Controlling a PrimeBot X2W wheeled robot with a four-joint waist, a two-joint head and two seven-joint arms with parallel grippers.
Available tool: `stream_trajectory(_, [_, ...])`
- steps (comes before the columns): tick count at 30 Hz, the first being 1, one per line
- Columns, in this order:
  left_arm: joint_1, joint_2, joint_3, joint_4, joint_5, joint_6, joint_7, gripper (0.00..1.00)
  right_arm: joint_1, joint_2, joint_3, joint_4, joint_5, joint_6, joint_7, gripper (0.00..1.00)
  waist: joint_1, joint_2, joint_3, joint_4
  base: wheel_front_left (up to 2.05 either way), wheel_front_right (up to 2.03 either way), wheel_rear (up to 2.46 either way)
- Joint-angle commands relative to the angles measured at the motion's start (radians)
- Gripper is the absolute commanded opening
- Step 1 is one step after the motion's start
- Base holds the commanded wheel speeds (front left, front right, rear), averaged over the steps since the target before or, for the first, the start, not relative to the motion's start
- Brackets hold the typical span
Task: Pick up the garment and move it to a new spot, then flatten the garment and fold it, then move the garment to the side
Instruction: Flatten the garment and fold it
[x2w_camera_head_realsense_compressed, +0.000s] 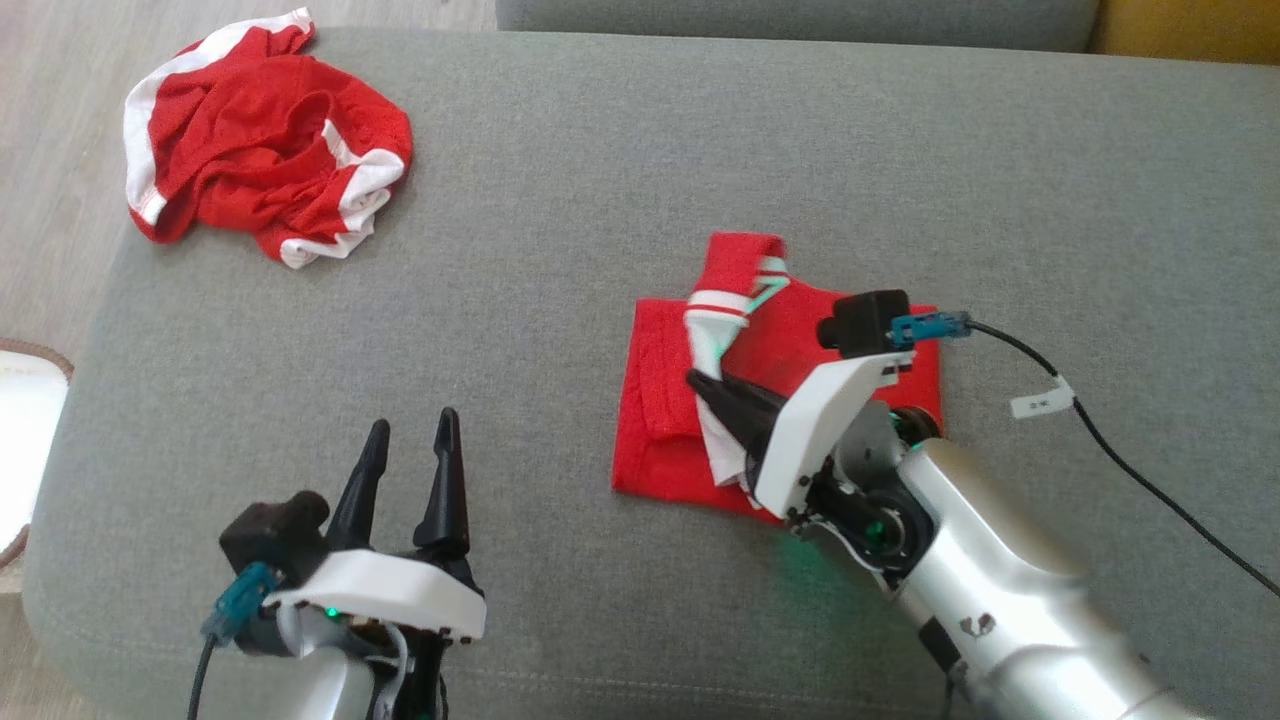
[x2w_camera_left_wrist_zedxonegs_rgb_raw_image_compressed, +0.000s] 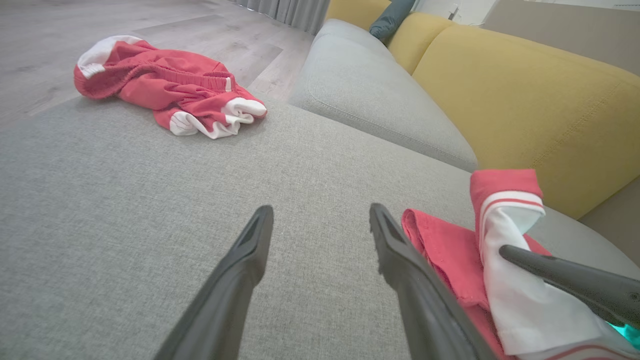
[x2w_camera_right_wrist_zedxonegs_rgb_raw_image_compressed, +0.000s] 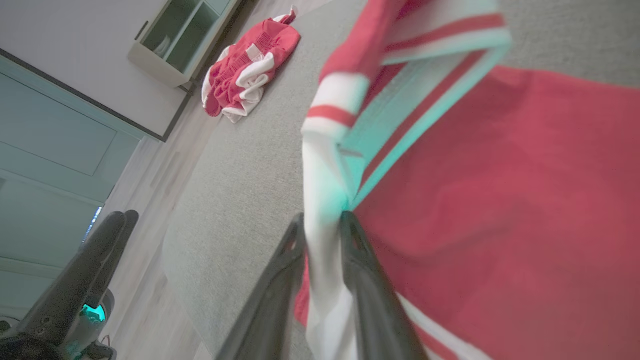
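In the head view the folded red white-trimmed garment (x2w_camera_head_realsense_compressed: 660, 400), on the grey fabric cushion (x2w_camera_head_realsense_compressed: 700, 150), is clamped at its band (x2w_camera_head_realsense_compressed: 715, 310) by the right gripper (x2w_camera_head_realsense_compressed: 700, 380), best laid flat before release; in the left wrist view the left gripper (x2w_camera_left_wrist_zedxonegs_rgb_raw_image_compressed: 320, 215) is spread alongside; in the right wrist view a crumpled red-and-white garment (x2w_camera_right_wrist_zedxonegs_rgb_raw_image_compressed: 245, 70) is seen well apart, judged no obstruction.

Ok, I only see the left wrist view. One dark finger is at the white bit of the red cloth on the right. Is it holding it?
Observer: Yes. In the right wrist view the white striped edge sits pinched between both fingers of the right tool.
Operator: Is the cloth folded?
Observer: The head view shows the folded garment as a rough rectangle, flat on the grey cushion.
Operator: Anything beside it?
Observer: A black cable trails over the cushion on the garment's right.
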Motion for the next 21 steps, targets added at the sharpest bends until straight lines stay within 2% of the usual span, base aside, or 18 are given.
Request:
stream_trajectory(1, [-0.047, 0.0, 0.029, -0.025, -0.004, -0.004, -0.01, 1.0, -0.048, 0.023, 0.035, -0.023, 0.032, 0.007, -0.03, 1.0, 0.0, 0.0, -0.002, -0.002, 0.0, 0.0, 0.0])
stream_trajectory(8, [-0.042, 0.001, 0.032, -0.024, 0.001, -0.002, -0.011, 1.0, -0.096, 0.023, 0.103, -0.019, 0.123, 0.007, -0.116, 1.0, 0.0, 0.0, -0.007, -0.036, 0.0, 0.0, 0.0])
stream_trajectory(13, [-0.042, 0.005, 0.029, -0.024, 0.005, -0.001, -0.012, 1.0, -0.122, 0.023, 0.113, -0.04, 0.16, 0.007, -0.171, 1.0, 0.0, 0.0, -0.011, -0.065, 0.0, 0.0, 0.0])
stream_trajectory(17, [-0.04, 0.009, 0.028, -0.028, 0.006, 0.0, -0.012, 1.0, -0.138, 0.023, 0.082, -0.038, 0.15, 0.007, -0.227, 1.0, 0.0, 0.0, -0.016, -0.083, 0.0, 0.0, 0.0])
stream_trajectory(21, [-0.035, 0.013, 0.028, -0.033, 0.005, 0.003, -0.012, 1.0, -0.141, 0.023, 0.031, -0.006, 0.08, 0.007, -0.28, 1.0, 0.0, 0.0, -0.019, -0.097, 0.0, 0.0, 0.0])
